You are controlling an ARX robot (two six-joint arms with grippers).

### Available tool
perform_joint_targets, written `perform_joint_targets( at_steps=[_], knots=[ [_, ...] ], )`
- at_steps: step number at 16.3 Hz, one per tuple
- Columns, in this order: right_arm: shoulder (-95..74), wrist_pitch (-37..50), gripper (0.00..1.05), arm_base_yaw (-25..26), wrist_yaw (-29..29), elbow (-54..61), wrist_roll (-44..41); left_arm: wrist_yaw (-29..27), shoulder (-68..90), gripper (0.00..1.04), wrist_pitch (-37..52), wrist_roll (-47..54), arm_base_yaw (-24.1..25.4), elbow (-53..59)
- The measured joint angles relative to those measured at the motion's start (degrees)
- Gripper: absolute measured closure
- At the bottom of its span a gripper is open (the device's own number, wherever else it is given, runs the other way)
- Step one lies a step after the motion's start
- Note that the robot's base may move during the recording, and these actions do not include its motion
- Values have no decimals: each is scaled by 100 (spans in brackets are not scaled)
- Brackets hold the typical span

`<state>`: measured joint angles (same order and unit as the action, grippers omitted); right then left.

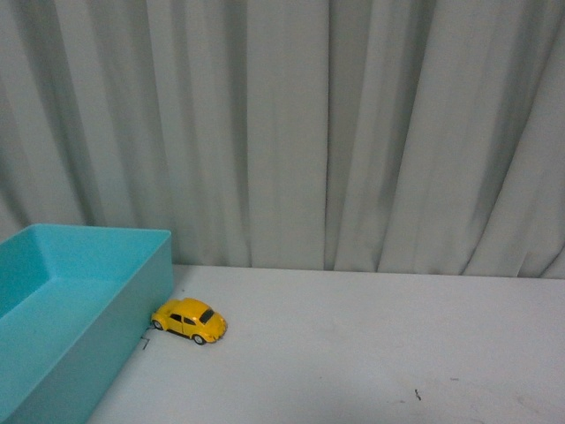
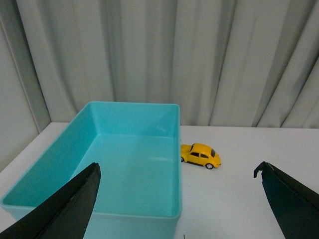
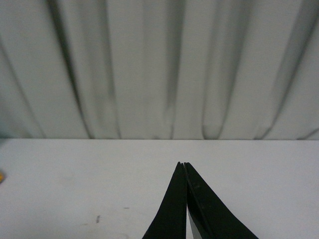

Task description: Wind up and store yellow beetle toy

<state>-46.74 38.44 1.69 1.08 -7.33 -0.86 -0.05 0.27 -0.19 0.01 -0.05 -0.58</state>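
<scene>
Yellow toy point(image 1: 189, 321) upright on its wheels on the white worktop point(image 1: 371, 353), outside the teal bin point(image 1: 106, 353) and on the bin's right side. One end of the toy right up against the bin's outer wall, close to the far right corner; touching or only just beside, cannot tell. Long side turned toward the front camera, with dark windows and silvery wheels showing. Gripped by neither hand.

Bin on the left part of the worktop: rectangular, open-topped, smooth teal floor and walls plain in the left wrist view.

Left hand point(image 2: 177, 168) spread wide open and holding nothing. Two black fingers point(image 2: 70, 204) far apart, one seen over the near end of the bin, the other over the worktop to the bin's right. Toy point(image 2: 200, 155) well ahead of the fingertips, in the wide gap between them as seen from the wrist.

Right hand point(image 3: 183, 164) closed, its black fingers pressed together tip to tip with nothing between them, above the worktop and pointing toward the curtain point(image 1: 353, 132). Well apart from the toy. Sliver of yellow at the very edge of the right wrist view, too little to identify.

Curtain in pale grey folds, hanging behind the far edge of the worktop.

Small dark marks point(image 1: 146, 344) on the worktop: one just beside the toy at the foot of the bin, another nearer the camera toward the right.
</scene>
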Motion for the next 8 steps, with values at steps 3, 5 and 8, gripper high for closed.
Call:
perform_joint_targets(
  at_steps=[3,5,8],
  knots=[
    [507,-249,103,-201,-92,181,0,2,0,7,-2,0,0,0],
    [608,-302,103,-199,-94,227,0,2,0,7,-2,0,0,0],
    [828,-452,103,-199,-96,323,0,2,0,7,-2,0,0,0]
  ],
)
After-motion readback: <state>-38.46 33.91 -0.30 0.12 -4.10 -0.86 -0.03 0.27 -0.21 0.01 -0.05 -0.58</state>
